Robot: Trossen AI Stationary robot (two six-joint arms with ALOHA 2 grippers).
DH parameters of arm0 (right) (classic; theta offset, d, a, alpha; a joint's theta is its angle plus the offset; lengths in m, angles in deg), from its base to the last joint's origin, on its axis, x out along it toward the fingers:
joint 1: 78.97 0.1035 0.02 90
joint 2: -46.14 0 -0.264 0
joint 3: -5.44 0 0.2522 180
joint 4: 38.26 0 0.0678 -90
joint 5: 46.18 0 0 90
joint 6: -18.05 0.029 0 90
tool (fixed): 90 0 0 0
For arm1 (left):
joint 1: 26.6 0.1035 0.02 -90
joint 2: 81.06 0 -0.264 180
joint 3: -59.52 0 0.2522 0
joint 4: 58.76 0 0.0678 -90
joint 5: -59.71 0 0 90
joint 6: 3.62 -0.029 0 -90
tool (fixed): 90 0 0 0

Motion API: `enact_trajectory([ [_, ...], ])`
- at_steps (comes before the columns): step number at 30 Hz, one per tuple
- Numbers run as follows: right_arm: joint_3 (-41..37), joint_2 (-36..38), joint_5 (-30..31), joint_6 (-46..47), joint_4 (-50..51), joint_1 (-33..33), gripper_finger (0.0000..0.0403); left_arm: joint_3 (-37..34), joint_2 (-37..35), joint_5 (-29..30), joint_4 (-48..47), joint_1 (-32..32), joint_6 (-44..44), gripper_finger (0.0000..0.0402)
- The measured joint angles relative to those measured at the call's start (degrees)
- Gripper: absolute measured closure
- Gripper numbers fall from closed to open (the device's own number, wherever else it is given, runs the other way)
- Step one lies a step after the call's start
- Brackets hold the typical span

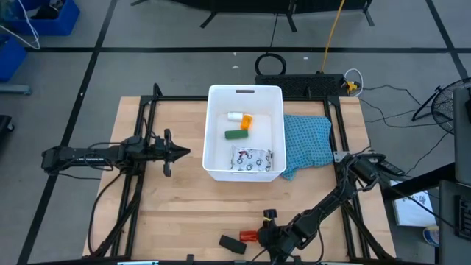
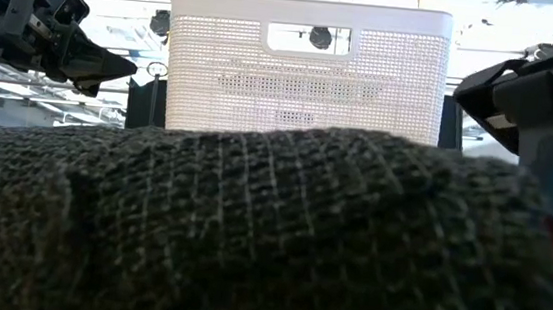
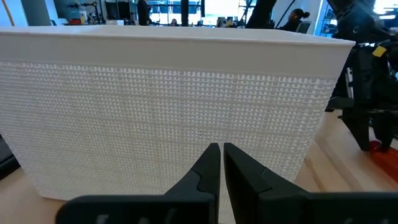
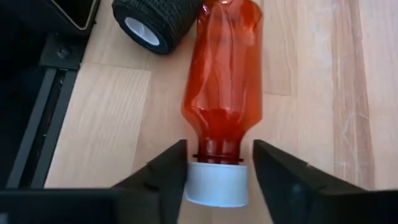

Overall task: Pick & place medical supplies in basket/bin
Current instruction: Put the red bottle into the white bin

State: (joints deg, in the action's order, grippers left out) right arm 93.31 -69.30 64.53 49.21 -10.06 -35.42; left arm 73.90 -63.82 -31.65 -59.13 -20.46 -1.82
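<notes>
Translucent red tube (image 4: 222,93), white-capped, lies between the right end effector's (image 4: 216,171) spread fingers.

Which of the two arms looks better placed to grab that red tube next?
The right. Its gripper is open with its fingers either side of the red tube's white cap at the table's near edge. The left gripper waits shut beside the white bin, far from the tube.

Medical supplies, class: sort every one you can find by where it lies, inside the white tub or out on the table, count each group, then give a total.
Inside the white tub: 4 (small white bottle, orange pill bottle, green block, patterned packet)
On the table: 2 (red tube, black bandage roll)
Total: 6
</notes>
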Motion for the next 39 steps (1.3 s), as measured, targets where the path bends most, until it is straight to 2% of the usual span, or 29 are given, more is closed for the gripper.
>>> enact_trajectory([
  [4,0.02,0.1,-1.07,-0.8,-0.18,-0.43,0.0295,0.0,0.0,0.0,0.0,0.0,0.0,0.0376],
  [9,0.02,1.64,-3.02,-1.89,0.37,-1.18,0.0295,0.0,0.0,0.0,0.0,0.0,-0.02,0.0376],
  [14,0.02,7.37,-2.94,-4.64,1.86,-2.02,0.029,0.0,0.0,0.0,-0.14,0.0,-0.02,0.0376],
  [27,0.02,35.16,-2.29,-26.92,5.43,-4.86,0.0293,0.0,0.0,0.07,-0.33,0.0,-0.13,0.0376],
  [34,-0.47,50.16,4.19,-34.9,8.78,-7.07,0.0293,0.0,0.0,0.04,-0.48,0.0,-0.11,0.0376],
  [39,-9.22,61.85,10.05,-37.88,4.07,-7.31,0.0293,0.0,0.01,0.05,-2.26,0.0,-0.36,0.0376],
])
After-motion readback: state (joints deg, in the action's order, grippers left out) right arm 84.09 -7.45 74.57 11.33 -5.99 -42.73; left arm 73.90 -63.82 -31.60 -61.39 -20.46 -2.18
